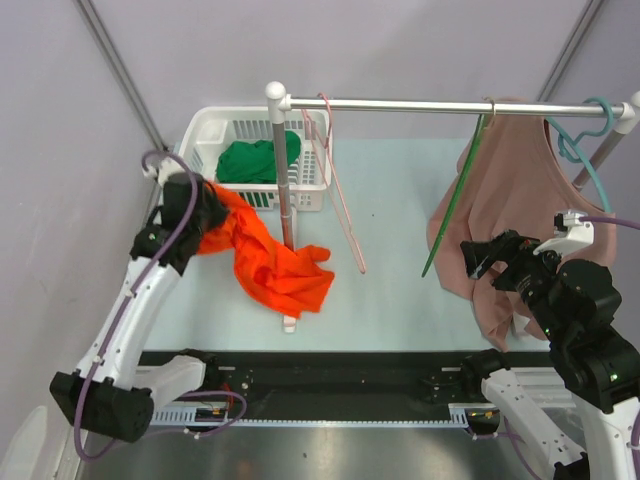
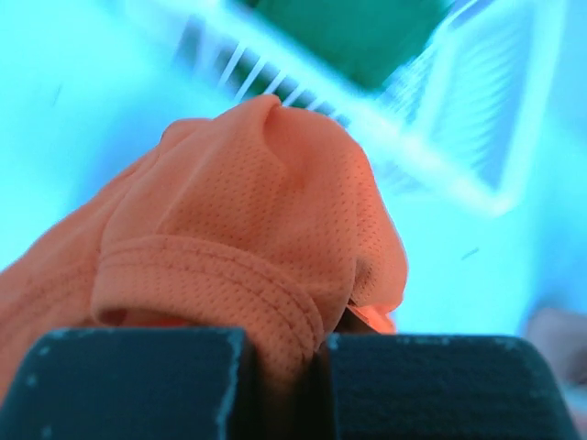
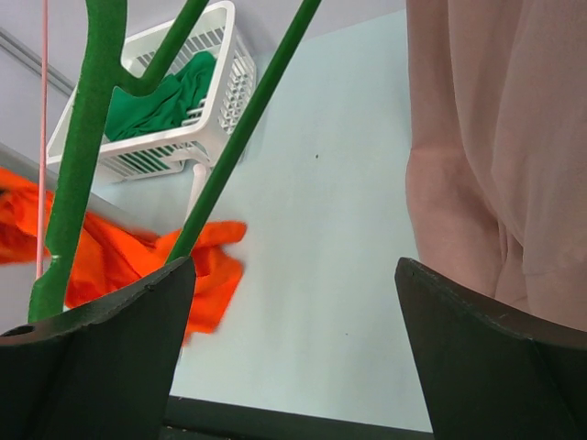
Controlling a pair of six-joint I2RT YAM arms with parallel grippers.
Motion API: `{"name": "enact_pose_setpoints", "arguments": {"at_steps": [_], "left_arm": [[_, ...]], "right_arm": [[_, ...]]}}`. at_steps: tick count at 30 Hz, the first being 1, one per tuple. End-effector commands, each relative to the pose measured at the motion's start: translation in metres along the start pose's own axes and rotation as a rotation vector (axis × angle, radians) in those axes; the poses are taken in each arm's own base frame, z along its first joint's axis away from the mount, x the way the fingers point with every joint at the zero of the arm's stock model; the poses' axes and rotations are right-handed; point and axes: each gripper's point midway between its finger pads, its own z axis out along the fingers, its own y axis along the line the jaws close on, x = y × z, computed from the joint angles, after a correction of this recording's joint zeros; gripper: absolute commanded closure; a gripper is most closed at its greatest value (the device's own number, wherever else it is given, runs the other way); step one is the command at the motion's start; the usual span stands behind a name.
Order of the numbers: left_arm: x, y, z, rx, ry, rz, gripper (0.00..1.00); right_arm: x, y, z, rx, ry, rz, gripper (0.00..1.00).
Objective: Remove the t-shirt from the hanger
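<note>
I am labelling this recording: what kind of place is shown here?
Probably a robot test cell arranged as a laundry corner: a clothes rail with a brown shirt hanging, a white basket and plain grey walls.

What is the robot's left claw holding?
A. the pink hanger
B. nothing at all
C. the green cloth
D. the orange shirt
D: the left claw is pinched shut on a fold of the orange shirt, while the green cloth lies in the white basket.
</note>
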Motion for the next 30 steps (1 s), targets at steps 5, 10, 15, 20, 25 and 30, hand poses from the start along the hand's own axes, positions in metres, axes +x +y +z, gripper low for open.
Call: {"name": "enact_pose_setpoints", "arguments": {"at_steps": [5,10,15,20,25,30], "left_arm": [[-0.191,-0.145,-0.037,0.469,-0.288,-0.049,1.0],[-0.252,-0.203,-0.048,0.67,-0.374,-0.072,1.0],[-0.265,-0.241,-0.002,0.762,-0.316,-0.063,1.0],[-0.246,-0.256,0.059,0.781,-0.21,-0.077,1.0],[-0.161,-0.222,0.173,0.611,0.032,-0.129,1.0],[-0.089,-0.193,0.234,0.473,0.248,-0.167,1.0]], "right_arm": [[-0.022,0.004,-0.009,0.0,-0.059,0.004,0.05],[-0.03,0.001,-0.012,0.024,-0.072,-0.01,0.05],[-0.031,-0.002,-0.011,0.046,-0.075,-0.02,0.05],[-0.03,-0.003,-0.007,0.053,-0.066,-0.025,0.05],[-0.031,0.0,-0.005,0.043,-0.069,-0.021,0.05],[-0.032,0.003,-0.006,0.028,-0.068,-0.015,0.05]]}}
